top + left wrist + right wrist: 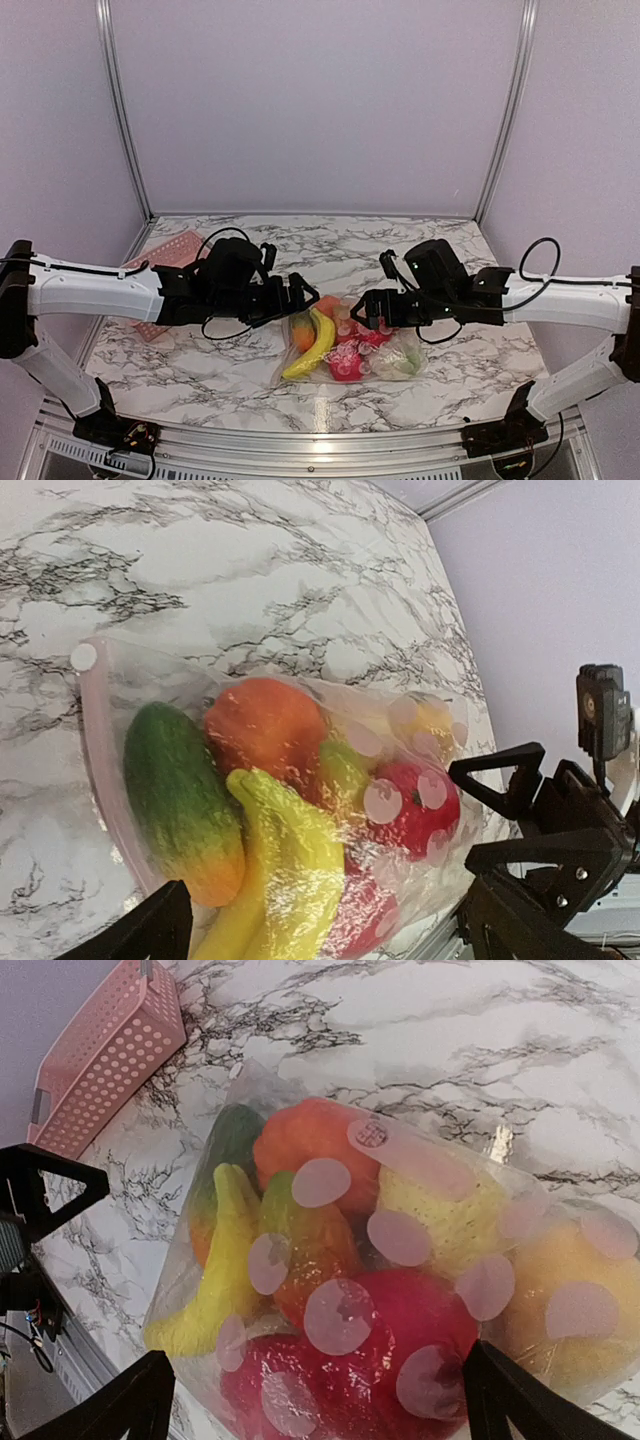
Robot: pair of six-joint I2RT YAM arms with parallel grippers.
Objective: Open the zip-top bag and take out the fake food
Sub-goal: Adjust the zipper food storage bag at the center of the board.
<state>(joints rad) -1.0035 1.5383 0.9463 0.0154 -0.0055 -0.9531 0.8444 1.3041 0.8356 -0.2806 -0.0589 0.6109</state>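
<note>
Top external: pink basket [168, 250] partly behind left arm [90, 290]; zip-top bag [347, 347] centre.

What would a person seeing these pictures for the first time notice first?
The clear bag of bright fake food lies in the middle of the table, just under the open left gripper and right gripper. Next comes the pink basket at its left edge.
</note>
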